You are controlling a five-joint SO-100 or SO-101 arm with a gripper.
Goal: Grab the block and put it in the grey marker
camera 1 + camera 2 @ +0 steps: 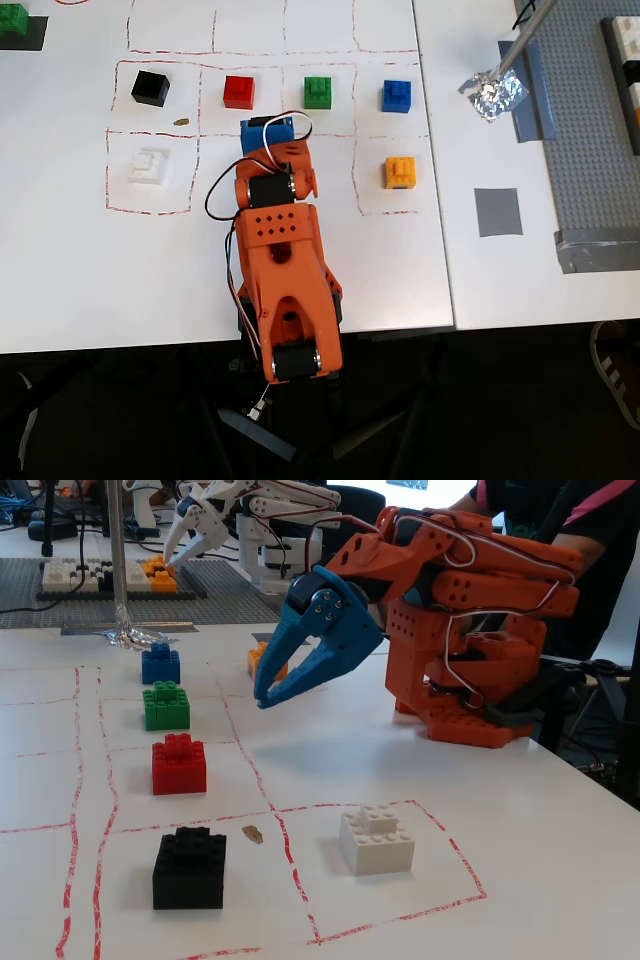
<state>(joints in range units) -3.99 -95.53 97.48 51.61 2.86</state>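
The block (150,88) is a black studded brick in the top-left cell of the red-lined grid; in the fixed view the block (190,868) stands nearest the camera. The grey marker (498,211) is a flat grey square at the right of the overhead view, beyond the white sheet's edge; I cannot make it out in the fixed view. My blue-fingered gripper (264,124) hangs above the grid's middle, right of and below the block. Seen from the fixed camera, the gripper (262,699) is in the air with its tips together and nothing between them.
Red (239,91), green (318,91) and blue (397,95) bricks line the block's row. A white brick (148,165) and an orange brick (400,171) sit in the lower row. Crumpled foil (492,93) and a studded baseplate (600,130) lie at the right. A white arm (250,510) stands behind.
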